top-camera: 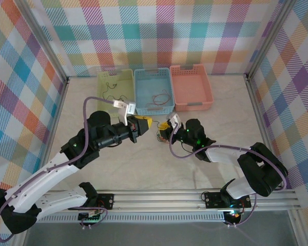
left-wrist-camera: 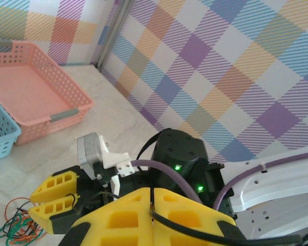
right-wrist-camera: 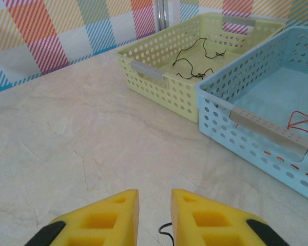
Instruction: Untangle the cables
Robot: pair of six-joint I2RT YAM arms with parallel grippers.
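Observation:
My left gripper [left-wrist-camera: 152,190] is shut on a thin black cable [left-wrist-camera: 197,231] that leaves the seam of its yellow fingers toward the right. In the top view this gripper [top-camera: 143,123] hovers at mid-table, facing my right gripper [top-camera: 167,128]. A small clump of red, orange and green cables [left-wrist-camera: 15,228] lies on the table under the right gripper's fingers [left-wrist-camera: 51,188]. In its own wrist view my right gripper [right-wrist-camera: 154,192] stands open by a narrow gap. A loop of black cable [right-wrist-camera: 165,229] shows low in that gap, meeting the inner edge of the right-hand finger.
Three baskets line the back. The green basket [right-wrist-camera: 143,69] holds a black wire [right-wrist-camera: 195,61]. The blue basket [right-wrist-camera: 215,110] holds a red wire [right-wrist-camera: 303,120]. The pink basket [left-wrist-camera: 66,110] stands at the right. Checked walls and metal posts enclose the table.

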